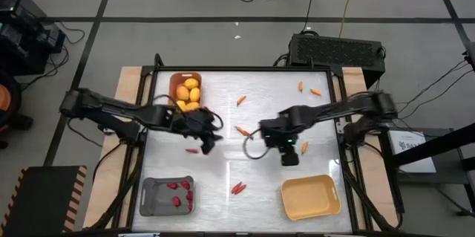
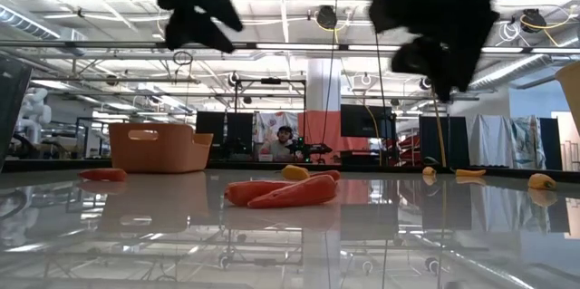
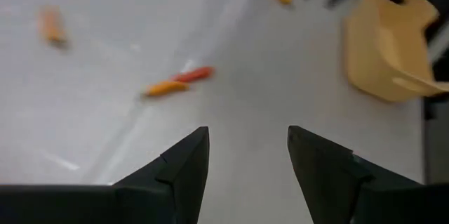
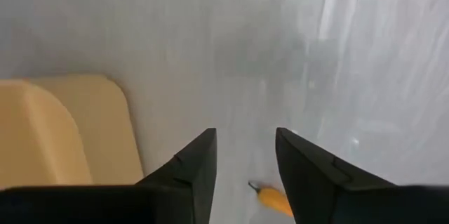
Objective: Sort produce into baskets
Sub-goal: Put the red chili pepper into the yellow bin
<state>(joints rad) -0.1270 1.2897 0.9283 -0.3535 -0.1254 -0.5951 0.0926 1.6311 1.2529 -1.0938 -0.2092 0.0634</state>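
Observation:
My left gripper (image 1: pixel 210 139) is open and empty above the table's middle left; its fingers (image 3: pixel 247 155) hang over bare table. My right gripper (image 1: pixel 289 154) is open and empty right of centre, above an orange chilli (image 4: pixel 273 198) and near the yellow basket (image 1: pixel 310 197). The orange-brown basket (image 1: pixel 185 88) at the far left holds yellow-orange mangoes (image 1: pixel 189 93). The grey basket (image 1: pixel 167 196) at the near left holds red chillies (image 1: pixel 178 192). Loose orange chillies (image 1: pixel 243 129) and red chillies (image 1: pixel 237 188) lie flat on the table.
More orange chillies lie at the far right (image 1: pixel 308 88) and far middle (image 1: pixel 241 100). A red chilli (image 1: pixel 191 150) lies just left of my left gripper. A black box (image 1: pixel 338 50) stands behind the table's far edge.

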